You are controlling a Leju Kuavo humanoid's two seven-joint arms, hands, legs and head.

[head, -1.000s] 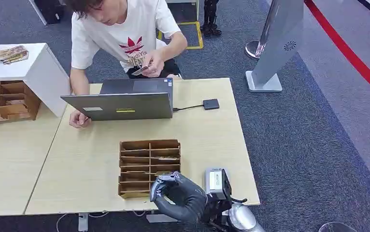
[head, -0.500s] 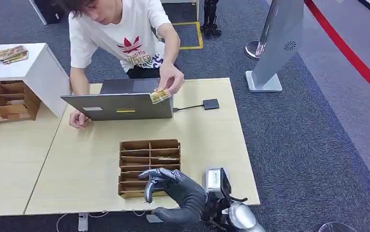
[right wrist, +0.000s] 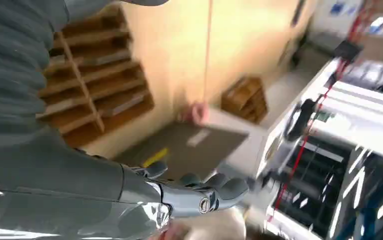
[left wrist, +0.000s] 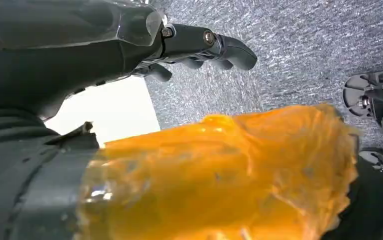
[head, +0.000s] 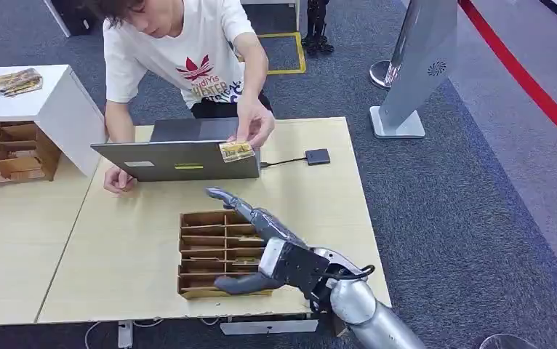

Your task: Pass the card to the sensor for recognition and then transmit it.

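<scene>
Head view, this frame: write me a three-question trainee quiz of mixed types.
1. True or false: the right hand holds the card.
2. Where does the person's hand hold the card? A) against the laptop lid B) on the sensor C) in the wooden organizer
3. Fill in: the right hand reaches out above the wooden ____.

Key: 1 false; 2 A; 3 organizer.

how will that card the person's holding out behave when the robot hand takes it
The card looks thin and flat, so probably light and fairly stiff. It stays straight in the person's hand, held by one edge. The open right robot hand likely needs a pinch; a smooth face could slip.
</scene>
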